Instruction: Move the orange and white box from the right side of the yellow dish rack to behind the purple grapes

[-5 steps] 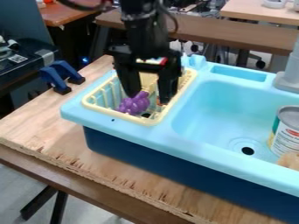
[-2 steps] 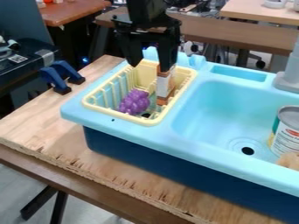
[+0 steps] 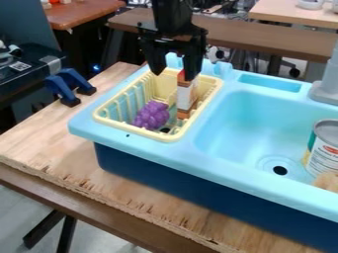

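Claw point(image 3: 174, 76) now higher, pointing down, above basket point(image 3: 170, 138)

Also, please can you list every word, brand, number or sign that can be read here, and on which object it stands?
No text can be read with certainty.
Can in the sink: label print too small to read.
Box in the yellow rack: no legible words.
Black equipment at left: a square, code-like sticker, not decodable.
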{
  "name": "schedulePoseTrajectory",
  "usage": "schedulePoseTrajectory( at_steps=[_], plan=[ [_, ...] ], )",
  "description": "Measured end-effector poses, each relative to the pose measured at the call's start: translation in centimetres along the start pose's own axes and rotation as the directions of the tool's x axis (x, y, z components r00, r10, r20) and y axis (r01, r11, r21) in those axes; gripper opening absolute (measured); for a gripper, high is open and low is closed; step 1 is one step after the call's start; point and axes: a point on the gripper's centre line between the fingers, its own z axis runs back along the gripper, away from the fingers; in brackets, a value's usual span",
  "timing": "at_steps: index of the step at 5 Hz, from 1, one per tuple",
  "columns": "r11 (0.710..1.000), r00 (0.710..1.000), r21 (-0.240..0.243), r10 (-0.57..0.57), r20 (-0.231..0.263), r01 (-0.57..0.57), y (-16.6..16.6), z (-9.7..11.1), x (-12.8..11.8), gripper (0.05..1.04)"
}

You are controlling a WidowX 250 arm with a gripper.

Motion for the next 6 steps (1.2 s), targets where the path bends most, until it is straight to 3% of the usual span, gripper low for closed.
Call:
schedulePoseTrajectory(
  at_steps=[2,5,6],
  plan=[
    [0.999,0.999,-0.001,0.035,-0.013,-0.035,1.2,-0.9,0.8,1.001],
    [0.996,0.998,-0.055,0.067,-0.008,-0.067,0.9,-2.7,2.5,1.001],
    [0.992,0.993,-0.049,0.115,0.001,-0.115,0.8,-2.8,2.8,0.943]
  ],
)
